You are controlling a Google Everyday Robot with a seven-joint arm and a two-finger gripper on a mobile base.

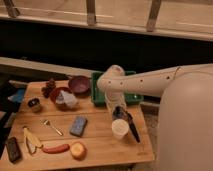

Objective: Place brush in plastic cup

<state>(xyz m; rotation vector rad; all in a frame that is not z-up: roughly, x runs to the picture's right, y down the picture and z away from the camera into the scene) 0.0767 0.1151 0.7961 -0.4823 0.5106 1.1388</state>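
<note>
One arm only. White plastic cup (pixel 119 128) stands on the desk (pixel 100 145) just below-left of the pincer (pixel 120 112). Pincer is opening above the brush's top end; long axis slants down-right, passing beside the cup. Brush: slim, black, longer than the cup is tall.

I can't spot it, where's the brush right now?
In the camera view, the brush sits at the table's right end, slanting down beside the white cup, just below the hand.
</note>
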